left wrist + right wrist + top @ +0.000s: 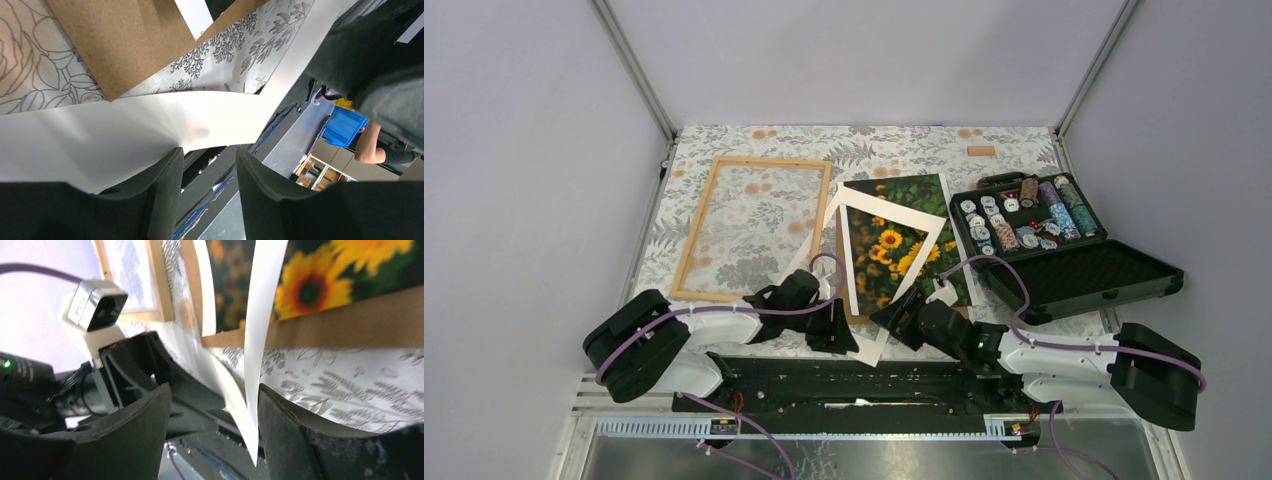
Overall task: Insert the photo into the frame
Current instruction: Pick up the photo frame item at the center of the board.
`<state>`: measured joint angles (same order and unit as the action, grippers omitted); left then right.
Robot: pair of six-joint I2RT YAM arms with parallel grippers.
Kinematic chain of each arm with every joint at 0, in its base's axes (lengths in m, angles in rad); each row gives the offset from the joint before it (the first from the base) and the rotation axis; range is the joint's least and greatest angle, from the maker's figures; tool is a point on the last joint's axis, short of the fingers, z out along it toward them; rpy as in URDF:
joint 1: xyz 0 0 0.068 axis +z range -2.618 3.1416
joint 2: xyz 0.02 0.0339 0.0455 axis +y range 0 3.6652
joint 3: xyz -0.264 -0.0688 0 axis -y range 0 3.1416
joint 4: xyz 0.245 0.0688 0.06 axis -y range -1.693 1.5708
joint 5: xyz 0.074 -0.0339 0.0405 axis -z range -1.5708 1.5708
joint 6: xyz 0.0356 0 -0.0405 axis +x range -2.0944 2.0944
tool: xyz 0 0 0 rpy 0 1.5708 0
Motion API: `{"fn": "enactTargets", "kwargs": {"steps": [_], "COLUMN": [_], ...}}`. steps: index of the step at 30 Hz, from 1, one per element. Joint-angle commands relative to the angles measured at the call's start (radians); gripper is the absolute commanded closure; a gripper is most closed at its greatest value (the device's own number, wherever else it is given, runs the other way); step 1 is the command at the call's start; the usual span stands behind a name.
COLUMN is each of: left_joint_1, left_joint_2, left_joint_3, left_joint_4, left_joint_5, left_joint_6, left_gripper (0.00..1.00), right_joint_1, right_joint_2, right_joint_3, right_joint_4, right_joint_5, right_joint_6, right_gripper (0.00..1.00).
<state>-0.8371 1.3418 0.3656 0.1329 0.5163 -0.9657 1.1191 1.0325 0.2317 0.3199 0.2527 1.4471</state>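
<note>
The frame, thin light wood with a clear pane, lies flat at the left of the table. The sunflower photo lies in the middle on a brown backing board, seen through a tilted white mat. My left gripper is at the mat's near corner. Its jaws stand open, the mat's edge resting over the left fingertip. My right gripper is open too. The mat's pointed corner hangs between its fingers, close to the right finger and not clamped. The photo shows beyond.
An open black case full of poker chips stands at the right, its lid folded toward the near edge. A small wooden block sits at the back. The left arm's wrist camera is close beside the right gripper.
</note>
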Motion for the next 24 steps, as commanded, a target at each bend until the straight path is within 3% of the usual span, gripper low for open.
{"fn": "enactTargets", "kwargs": {"steps": [1, 7, 12, 17, 20, 24], "left_joint_1": [-0.003, -0.003, -0.003, -0.003, -0.003, -0.001], "left_joint_2": [0.000, 0.006, 0.009, 0.030, 0.038, 0.001], "left_joint_3": [-0.003, 0.002, 0.016, 0.037, 0.051, 0.116], "left_joint_4": [-0.046, -0.048, -0.064, -0.072, -0.086, -0.174], "left_joint_5": [-0.048, -0.046, -0.047, -0.039, -0.037, -0.041], "left_joint_6": [0.035, 0.037, 0.046, 0.061, 0.072, 0.123], "left_gripper": [0.52, 0.52, 0.52, 0.52, 0.52, 0.48], "right_joint_1": [-0.055, -0.253, -0.337, -0.398, -0.437, -0.482], "right_joint_2": [0.033, 0.121, 0.244, 0.372, 0.433, 0.438], "right_joint_3": [0.048, 0.077, 0.170, 0.180, 0.198, 0.222], "right_joint_4": [0.021, 0.122, 0.192, 0.386, 0.455, 0.388], "right_joint_5": [0.124, 0.002, -0.068, -0.091, -0.107, -0.138], "right_joint_6": [-0.093, -0.214, -0.336, -0.360, -0.400, -0.430], "right_gripper": [0.29, 0.32, 0.37, 0.44, 0.56, 0.76]}}
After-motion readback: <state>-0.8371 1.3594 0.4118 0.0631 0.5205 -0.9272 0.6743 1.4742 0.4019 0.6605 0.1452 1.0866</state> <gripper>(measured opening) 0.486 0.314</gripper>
